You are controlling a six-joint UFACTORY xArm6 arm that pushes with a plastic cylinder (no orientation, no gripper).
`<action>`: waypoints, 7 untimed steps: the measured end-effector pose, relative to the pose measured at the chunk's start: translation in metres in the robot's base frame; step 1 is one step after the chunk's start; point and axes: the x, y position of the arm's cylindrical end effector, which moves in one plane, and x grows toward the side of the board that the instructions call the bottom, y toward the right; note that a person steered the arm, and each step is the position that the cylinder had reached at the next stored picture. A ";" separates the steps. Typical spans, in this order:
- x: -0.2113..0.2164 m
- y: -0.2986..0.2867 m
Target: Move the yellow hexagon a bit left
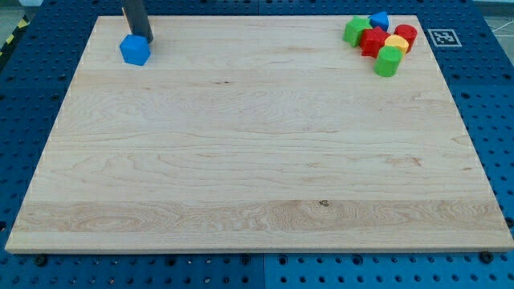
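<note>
Item: yellow hexagon, upper right of frame, wedged in a cluster: red blocks and, green blocks and, small blue block behind. Item: my tip, upper left, apparently touching a blue block. No gripper fitted. Surface wooden. Risk: a leftward push likely drags the red neighbour along; the crowding would cause it

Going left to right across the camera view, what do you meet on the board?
My tip just above the blue block → green block → red block → yellow hexagon → red cylinder. The others in the cluster overlap too much to order.
</note>
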 end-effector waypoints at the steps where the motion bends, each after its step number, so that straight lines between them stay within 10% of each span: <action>1: -0.005 0.004; 3: -0.062 0.120; 7: -0.057 -0.055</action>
